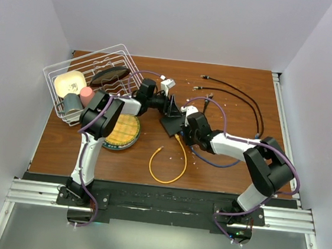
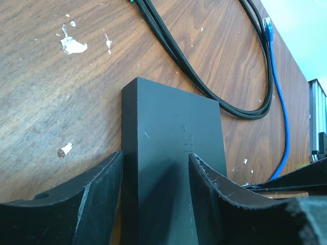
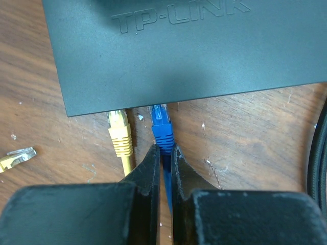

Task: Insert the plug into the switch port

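Moulded "TP-LINK" lettering on lid of switch (image 3: pixel 194 56): flat matte black box, sharp corners, near middle of scuffed wooden table (image 1: pixel 233 167). At its far end, left gripper (image 2: pixel 156 155) sits, rough black jaws half apart, one beside the switch's edge, the other over its lid; cannot tell if clamped. Yellow plug (image 3: pixel 120 135), ribbed boot, at switch's near edge. Just right of it, blue plug (image 3: pixel 162 130), tip at same edge; switch port hidden under overhang. Behind, right gripper (image 3: pixel 163 148) pinched almost closed on blue plug's tail.

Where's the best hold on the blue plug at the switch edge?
On the blue plug, pinch the boot from behind, along its cable: the switch blocks its front and the yellow plug crowds one side.
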`<control>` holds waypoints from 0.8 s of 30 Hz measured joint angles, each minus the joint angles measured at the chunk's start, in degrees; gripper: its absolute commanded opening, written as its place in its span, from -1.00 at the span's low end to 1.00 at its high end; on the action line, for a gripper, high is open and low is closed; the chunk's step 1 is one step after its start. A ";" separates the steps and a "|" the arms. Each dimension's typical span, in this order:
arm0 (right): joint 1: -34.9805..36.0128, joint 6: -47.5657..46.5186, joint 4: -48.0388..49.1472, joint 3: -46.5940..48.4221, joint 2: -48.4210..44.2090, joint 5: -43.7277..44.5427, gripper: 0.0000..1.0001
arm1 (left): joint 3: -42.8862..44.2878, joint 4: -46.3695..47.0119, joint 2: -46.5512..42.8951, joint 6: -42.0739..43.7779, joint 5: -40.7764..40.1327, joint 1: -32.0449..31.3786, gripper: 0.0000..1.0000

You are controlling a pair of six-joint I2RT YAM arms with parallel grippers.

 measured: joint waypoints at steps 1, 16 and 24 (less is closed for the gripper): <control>0.07 0.39 0.63 -0.48 -0.20 0.20 -1.00 | -0.20 0.39 0.00 -0.22 0.02 0.02 0.11; 0.48 2.89 4.17 -2.47 -0.83 1.62 -1.00 | -3.63 6.10 -0.15 -0.72 -0.07 0.31 0.02; 0.48 2.64 4.50 -2.45 -0.72 1.18 -1.00 | -3.89 5.38 -0.59 -0.35 -0.70 0.31 -0.02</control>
